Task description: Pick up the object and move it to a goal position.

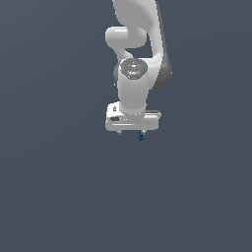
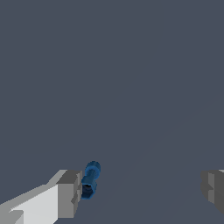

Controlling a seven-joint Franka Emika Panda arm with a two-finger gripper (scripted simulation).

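A white robot arm is hanging over a plain grey-blue floor. Its gripper (image 1: 130, 133) is standing wide apart, holding nothing. The object (image 2: 90, 180), a tiny dark-blue glossy piece, elongated and narrow-waisted, with a hollow, angular end, is sitting just beside 1 grey blocky finger (image 2: 68, 193), perhaps touching it; the other finger (image 2: 213, 187) is well apart. To grasp well, the arm is probably needing to shift sideways, centring the object between both fingers before closing gently.

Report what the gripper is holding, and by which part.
Nothing is held. The gripper is open; the blue object sits against one finger, with the other finger far from it.
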